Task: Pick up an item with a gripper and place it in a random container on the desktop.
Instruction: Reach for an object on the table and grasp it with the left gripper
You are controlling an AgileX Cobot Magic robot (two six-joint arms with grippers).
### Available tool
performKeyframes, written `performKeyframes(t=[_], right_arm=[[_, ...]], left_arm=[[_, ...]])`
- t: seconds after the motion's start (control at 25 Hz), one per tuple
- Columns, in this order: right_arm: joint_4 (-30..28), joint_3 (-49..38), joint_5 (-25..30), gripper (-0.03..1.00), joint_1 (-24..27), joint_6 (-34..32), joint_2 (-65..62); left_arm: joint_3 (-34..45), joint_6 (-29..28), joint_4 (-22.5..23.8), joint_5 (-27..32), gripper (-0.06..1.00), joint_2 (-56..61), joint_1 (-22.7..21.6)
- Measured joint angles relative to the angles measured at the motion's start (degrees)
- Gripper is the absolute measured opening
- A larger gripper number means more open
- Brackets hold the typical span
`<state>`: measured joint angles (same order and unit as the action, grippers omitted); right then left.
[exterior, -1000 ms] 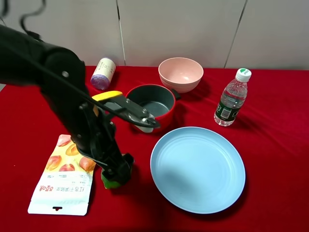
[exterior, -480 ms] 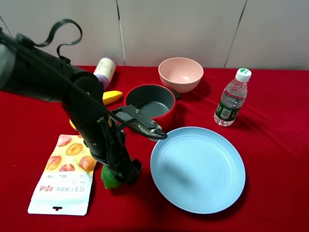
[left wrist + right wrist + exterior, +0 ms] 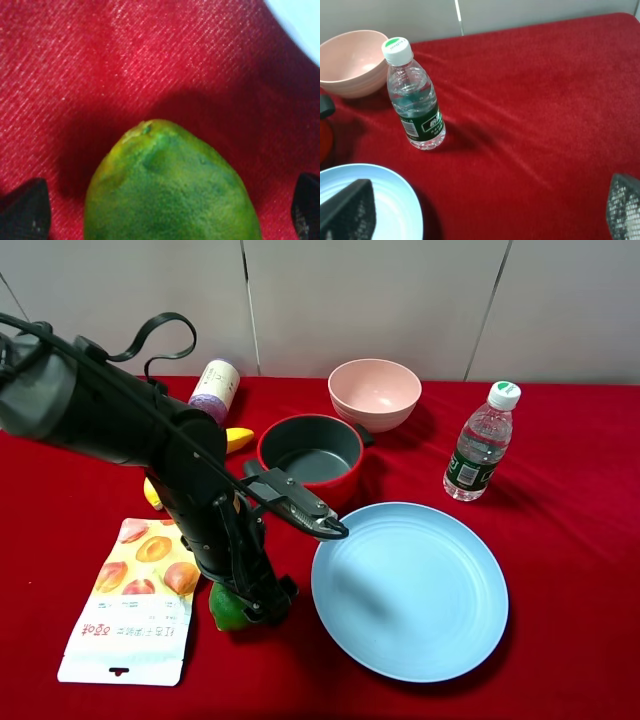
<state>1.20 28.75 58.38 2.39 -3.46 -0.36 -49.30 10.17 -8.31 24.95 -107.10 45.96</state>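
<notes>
Red cloth covers the desk (image 3: 560,540), and near its front edge lies the lime (image 3: 170,190), green and bumpy, yellowing a little toward its tip. My left claw (image 3: 255,602) is down over it. In my left wrist view its two dark fingertips (image 3: 25,212) show on either side of the fruit, with a strip of bare cloth between each tip and the skin. So this claw stands apart, straddling the lime and not clamped on it. The lime rests on the cloth and throws a dark shadow beyond itself.

From the high camera, the lime sits between the snack packet printed with peaches (image 3: 130,600) and the light blue plate (image 3: 410,590). It is just beside the packet's edge and near the plate's rim. The red pot (image 3: 345,480), dark grey inside, stands farther back, behind the plate and well apart from the lime. A yellow banana (image 3: 238,438) shows past my left arm, beside the pot. The pink bowl (image 3: 375,395) stands just behind the pot. A white-and-purple roll (image 3: 213,392) lies on its side at the back left. A water bottle (image 3: 480,445) with a green label stands upright to the right of the bowl.

My right claw (image 3: 485,210) hangs over the right part of the desk, its fingers wide apart with cloth and part of the plate between them.
</notes>
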Motion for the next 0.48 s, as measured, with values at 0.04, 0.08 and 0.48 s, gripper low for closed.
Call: performKeyframes(t=[0.04,0.08,0.48], right_arm=[[0.0,0.0,0.0,0.69,0.0,0.0,0.0],[0.0,0.0,0.0,0.69,0.0,0.0,0.0],[0.0,0.0,0.0,0.69,0.0,0.0,0.0]], left_arm=[[0.0,0.0,0.0,0.0,0.94,-0.1,0.0],[0.0,0.0,0.0,0.0,0.93,-0.2,0.0],[0.0,0.0,0.0,0.0,0.72,-0.2,0.0]])
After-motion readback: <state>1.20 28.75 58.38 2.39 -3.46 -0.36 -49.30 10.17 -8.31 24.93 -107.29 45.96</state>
